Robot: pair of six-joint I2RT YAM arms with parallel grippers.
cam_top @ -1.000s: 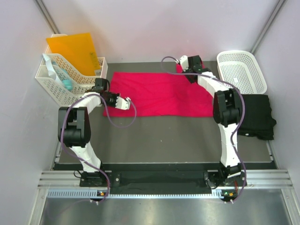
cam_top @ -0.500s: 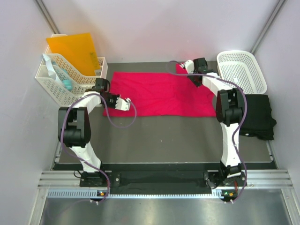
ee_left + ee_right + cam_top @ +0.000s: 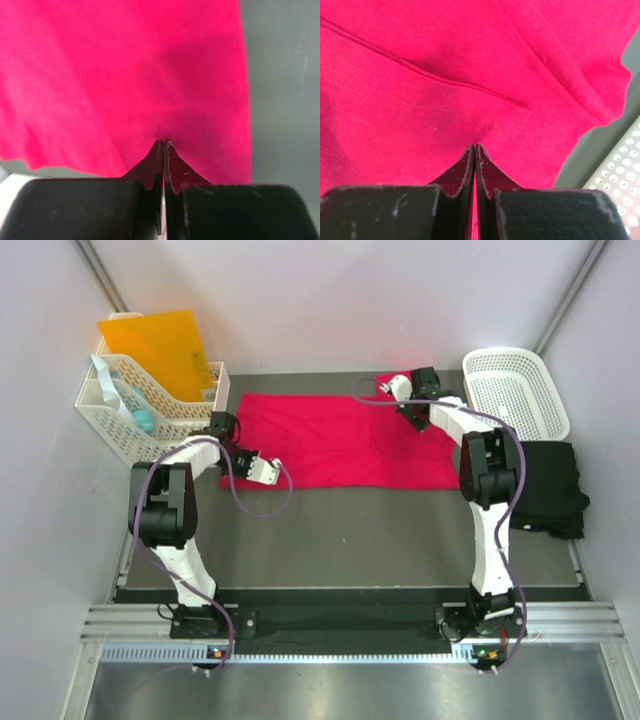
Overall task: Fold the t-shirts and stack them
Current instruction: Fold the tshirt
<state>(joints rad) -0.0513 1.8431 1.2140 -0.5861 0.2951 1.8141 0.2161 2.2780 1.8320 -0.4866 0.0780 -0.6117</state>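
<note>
A bright pinkish-red t-shirt point(image 3: 340, 440) lies spread flat at the back middle of the grey table. My left gripper point(image 3: 268, 472) is at its near left corner, jaws shut, tips low over the cloth point(image 3: 125, 75) with nothing seen pinched between them point(image 3: 164, 142). My right gripper point(image 3: 390, 390) is at the shirt's far right corner, also shut, its tips point(image 3: 474, 146) over a hemmed fold of red cloth point(image 3: 420, 100). A black t-shirt point(image 3: 548, 488) lies folded at the right edge, away from both grippers.
A white lattice basket point(image 3: 515, 390) stands at the back right, its rim visible in the right wrist view point(image 3: 620, 170). A white desk organiser point(image 3: 150, 410) with an orange folder point(image 3: 160, 350) stands at the back left. Bare grey table point(image 3: 350, 540) lies in front of the shirt.
My right gripper has shifted a little to the right and nearer along the shirt's far edge. My left gripper has edged slightly nearer at the left corner. Both stay shut.
</note>
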